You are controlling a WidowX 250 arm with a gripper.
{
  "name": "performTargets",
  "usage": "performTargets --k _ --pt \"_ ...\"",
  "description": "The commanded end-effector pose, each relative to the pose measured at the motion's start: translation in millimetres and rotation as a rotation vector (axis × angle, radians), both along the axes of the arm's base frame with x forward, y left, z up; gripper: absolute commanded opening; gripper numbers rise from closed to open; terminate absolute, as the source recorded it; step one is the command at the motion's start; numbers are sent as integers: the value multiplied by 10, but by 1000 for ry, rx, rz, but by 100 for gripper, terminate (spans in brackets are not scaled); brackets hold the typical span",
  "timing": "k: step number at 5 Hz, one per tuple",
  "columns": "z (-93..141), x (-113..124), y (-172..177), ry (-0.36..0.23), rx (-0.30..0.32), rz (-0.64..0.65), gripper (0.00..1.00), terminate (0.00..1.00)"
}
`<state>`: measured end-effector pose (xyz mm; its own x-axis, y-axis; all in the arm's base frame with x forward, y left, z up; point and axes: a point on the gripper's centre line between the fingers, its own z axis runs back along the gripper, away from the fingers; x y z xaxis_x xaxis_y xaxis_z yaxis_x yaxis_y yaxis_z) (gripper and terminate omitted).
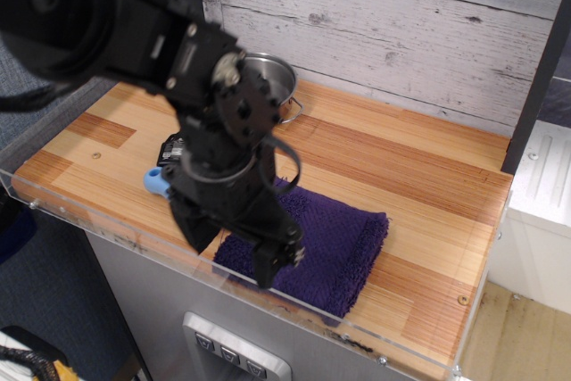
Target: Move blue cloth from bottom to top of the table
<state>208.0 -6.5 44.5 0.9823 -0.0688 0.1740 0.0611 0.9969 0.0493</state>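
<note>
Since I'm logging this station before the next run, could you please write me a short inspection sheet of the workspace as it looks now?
Surface: the table, striped wood planks with a clear rim, bare at its far right.
Job's things: the blue cloth lies folded flat at the near edge, partly hidden by the arm.
Clutter: a steel pot at the back; a light-blue scoop, mostly hidden.
Grippers: the gripper is low over the cloth's left part, fingers apart; contact cannot be told.
Cables: a black cable loops on the arm.
Surroundings: pale plank wall behind; white cabinet at right.
</note>
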Motion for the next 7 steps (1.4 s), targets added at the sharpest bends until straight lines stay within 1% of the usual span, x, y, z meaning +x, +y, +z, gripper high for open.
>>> performTargets --k 1,2,4,5,7 --pt "177 192 -42 -60 -13 -6 100 0" --pt "101 221 -60 -47 -20 -15 100 0" --pt "-158 304 -182 -1 -11 -50 100 0" --pt "-227 352 -219 10 -2 -51 100 0" --pt "-366 454 -152 43 5 -17 100 0"
